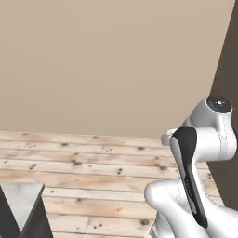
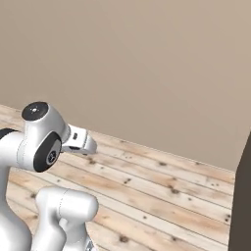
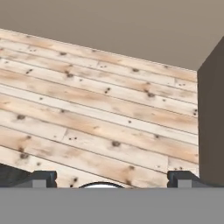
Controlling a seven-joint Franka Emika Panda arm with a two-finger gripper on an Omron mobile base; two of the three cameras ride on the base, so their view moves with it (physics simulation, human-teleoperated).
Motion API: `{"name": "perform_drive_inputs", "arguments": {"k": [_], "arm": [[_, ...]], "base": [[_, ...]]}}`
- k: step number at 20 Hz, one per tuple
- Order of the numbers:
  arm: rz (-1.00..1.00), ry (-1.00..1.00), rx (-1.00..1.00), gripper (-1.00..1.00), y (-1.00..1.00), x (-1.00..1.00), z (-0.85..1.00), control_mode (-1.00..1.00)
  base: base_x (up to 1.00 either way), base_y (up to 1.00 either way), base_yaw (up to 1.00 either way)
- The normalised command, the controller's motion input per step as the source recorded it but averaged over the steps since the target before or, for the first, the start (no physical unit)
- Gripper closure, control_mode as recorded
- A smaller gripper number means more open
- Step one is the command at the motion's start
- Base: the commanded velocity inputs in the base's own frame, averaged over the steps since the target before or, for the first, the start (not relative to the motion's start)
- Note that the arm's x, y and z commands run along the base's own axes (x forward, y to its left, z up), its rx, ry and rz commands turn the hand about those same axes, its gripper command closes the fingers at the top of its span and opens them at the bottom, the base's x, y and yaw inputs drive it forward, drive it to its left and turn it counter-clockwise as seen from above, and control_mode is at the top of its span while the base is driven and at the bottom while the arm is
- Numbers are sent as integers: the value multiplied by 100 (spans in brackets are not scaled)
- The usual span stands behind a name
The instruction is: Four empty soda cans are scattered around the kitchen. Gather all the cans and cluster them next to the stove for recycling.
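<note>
A beige wall (image 1: 111, 60) stands behind a light plank floor (image 3: 87, 113). A dark cabinet side (image 3: 212, 122) rises at the right edge. The gripper (image 3: 113, 178) faces the bare floor, jaws spread fully apart and holding nothing. No soda can or stove is identifiable.

A plain beige wall (image 1: 116, 60) stands behind a light wooden plank floor with dark knots (image 1: 93, 162), and a tall dark brown cabinet side (image 3: 211, 122) rises at the right.
</note>
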Motion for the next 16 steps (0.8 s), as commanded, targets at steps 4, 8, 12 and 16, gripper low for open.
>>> {"name": "perform_drive_inputs", "arguments": {"k": [4, 8, 12, 16], "arm": [[0, 0, 0, -100, 0, 0, 0, 100], [0, 0, 0, -100, 0, 0, 0, 100], [0, 0, 0, -100, 0, 0, 0, 100], [0, 0, 0, -100, 0, 0, 0, 100]], "base": [[73, -36, 22], [76, -42, 19], [77, -43, 19], [73, -34, 23]]}}
